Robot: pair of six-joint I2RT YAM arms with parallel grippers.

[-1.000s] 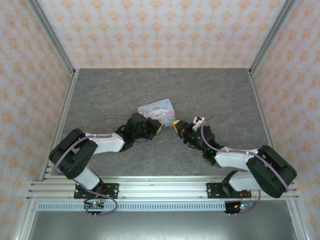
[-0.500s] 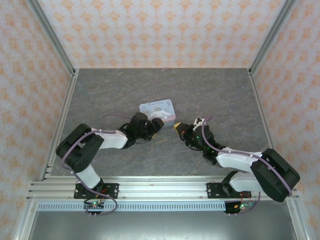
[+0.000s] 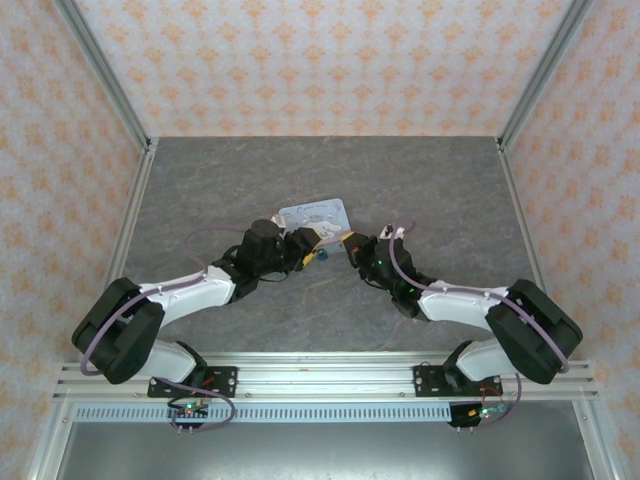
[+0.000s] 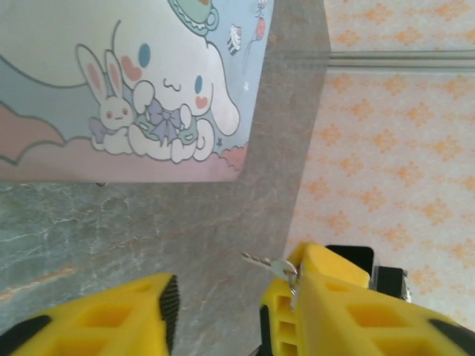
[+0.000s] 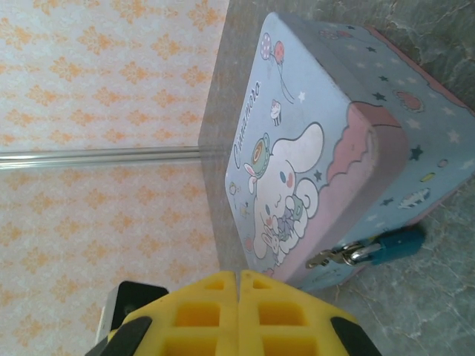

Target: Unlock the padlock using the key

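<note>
Teal padlock (image 5: 393,244) is hooked onto the tin (image 5: 334,148) near the middle of the worktop (image 3: 200,190), on the side facing the near edge, and its shackle appears shut, so unlocking is judged not yet done. The key (image 4: 261,261) appears pinched in the closed right gripper (image 5: 237,278) near the tin, while the left gripper (image 4: 215,297) is held open and empty. Insertion and turning are judged outstanding.

The grey marbled bench (image 3: 430,180) carries a pastel blue tin (image 3: 316,214) near its middle, with the teal padlock (image 5: 391,245) against the tin's side.
</note>
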